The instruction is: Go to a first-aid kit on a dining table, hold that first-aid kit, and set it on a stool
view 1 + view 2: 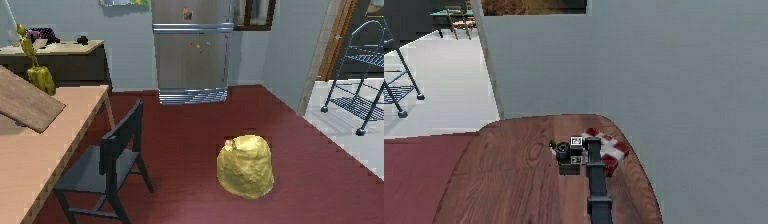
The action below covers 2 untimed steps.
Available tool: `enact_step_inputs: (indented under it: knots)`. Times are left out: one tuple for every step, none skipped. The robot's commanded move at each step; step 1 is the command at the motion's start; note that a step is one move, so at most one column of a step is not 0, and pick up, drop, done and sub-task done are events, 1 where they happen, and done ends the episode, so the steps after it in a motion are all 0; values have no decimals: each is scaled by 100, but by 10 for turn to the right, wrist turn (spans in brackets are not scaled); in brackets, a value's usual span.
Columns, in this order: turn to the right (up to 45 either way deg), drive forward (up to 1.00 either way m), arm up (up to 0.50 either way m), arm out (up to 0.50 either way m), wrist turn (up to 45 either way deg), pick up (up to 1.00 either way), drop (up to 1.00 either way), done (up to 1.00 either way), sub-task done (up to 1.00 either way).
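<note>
On my arm side view I have one round wooden table [514, 172] against a plain grey wall [674, 70], with dark red floor [419, 178] at its left. One red-and-white first-aid kit [617, 152] lies flat on that tabletop, just beside the arm's far end. The gripper [557, 150] sits over the wood near it; I cannot tell how its fingers stand or whether it holds anything. Ahead I count one fridge [192, 50], one dark chair [110, 160], one yellow lump [246, 167] and one wire rack [360, 70].
</note>
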Motion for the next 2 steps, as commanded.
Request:
enact_step_inputs:
  knots:
    - [0, 0, 0, -8, 0, 0, 0, 0, 0]
    - [0, 0, 0, 0, 0, 0, 0, 100, 0]
